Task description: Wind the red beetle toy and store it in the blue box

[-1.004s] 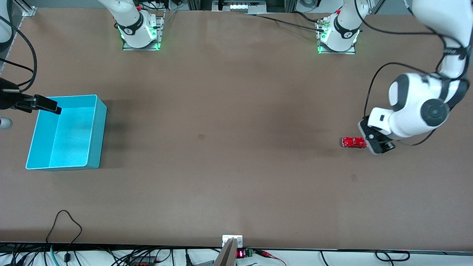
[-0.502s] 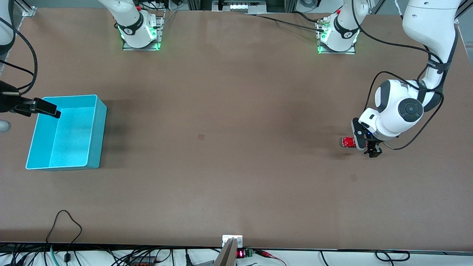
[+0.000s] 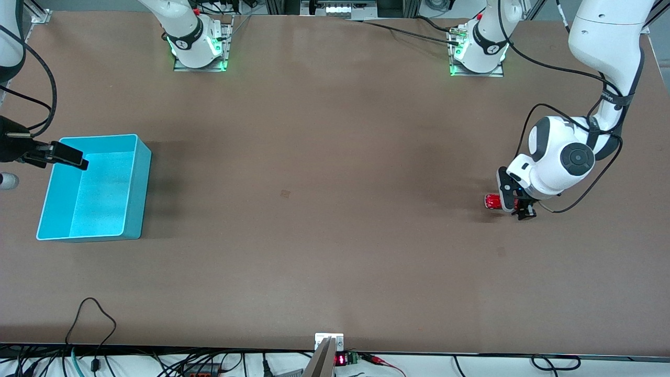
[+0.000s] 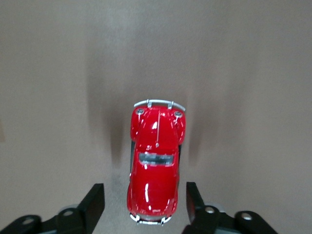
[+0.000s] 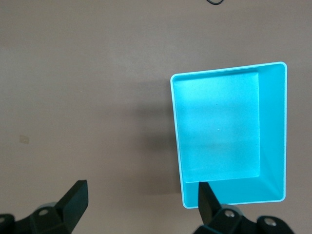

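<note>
Brown surface (image 3: 324,157), bare in the middle. Toward the left arm's end, red beetle toy (image 4: 154,165) resting on it, between the fingers (image 4: 92,204) of the left gripper (image 4: 144,204); jaws apart, flanking the car's rear, not touching. Toward the right arm's end, blue box (image 3: 133,178) standing open. Above its rim, right gripper (image 5: 141,200) waiting, jaws wide apart.

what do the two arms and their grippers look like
Both are glossy white Franka arms with dark grey round joint caps and black cables looped alongside; their bases glow green. The left gripper and right gripper have black, wedge-shaped fingers on black bodies with silver screws.
</note>
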